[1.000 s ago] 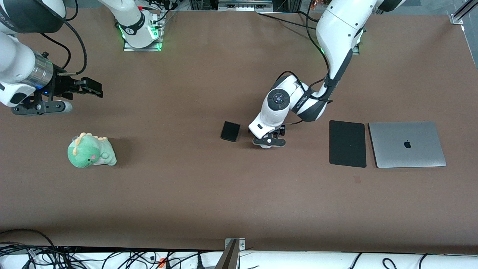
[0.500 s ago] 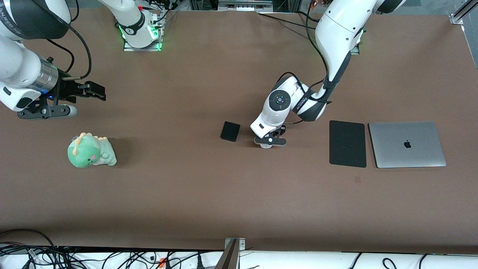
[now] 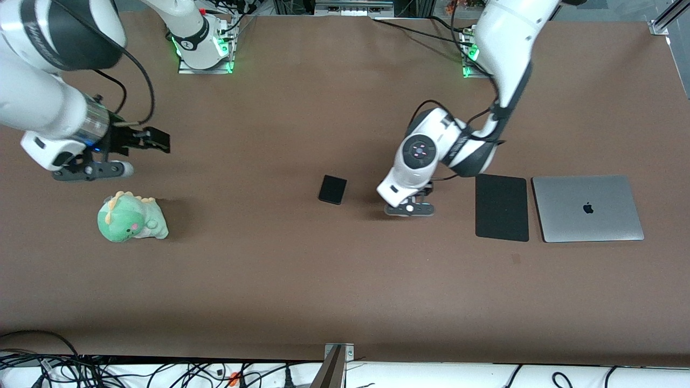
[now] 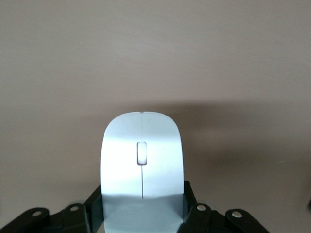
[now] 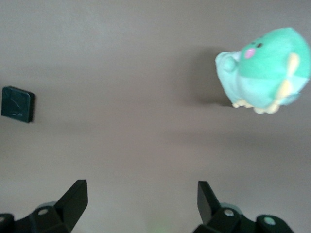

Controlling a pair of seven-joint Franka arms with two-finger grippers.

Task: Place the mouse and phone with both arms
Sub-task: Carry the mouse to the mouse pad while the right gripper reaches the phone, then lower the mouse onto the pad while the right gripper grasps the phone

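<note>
The white mouse [image 4: 141, 160] with its thin grey centre line is clamped between the black fingers of my left gripper [image 4: 142, 200]. In the front view the left gripper [image 3: 408, 208] hangs over bare table between the phone and the black pad, and the arm hides the mouse there. The phone [image 3: 332, 189], a small glossy black slab, lies flat mid-table and also shows in the right wrist view [image 5: 17, 104]. My right gripper [image 3: 157, 141] is open and empty, up in the air near the right arm's end of the table; its own view [image 5: 141, 194] shows bare table under it.
A green dinosaur plush [image 3: 131, 217] lies near the right arm's end and also shows in the right wrist view [image 5: 265, 70]. A large matte black pad [image 3: 501, 207] and a closed silver laptop [image 3: 587, 208] lie side by side toward the left arm's end.
My left gripper has moved with the mouse away from the phone toward the black pad. My right gripper has moved toward the middle of the table, still open.
</note>
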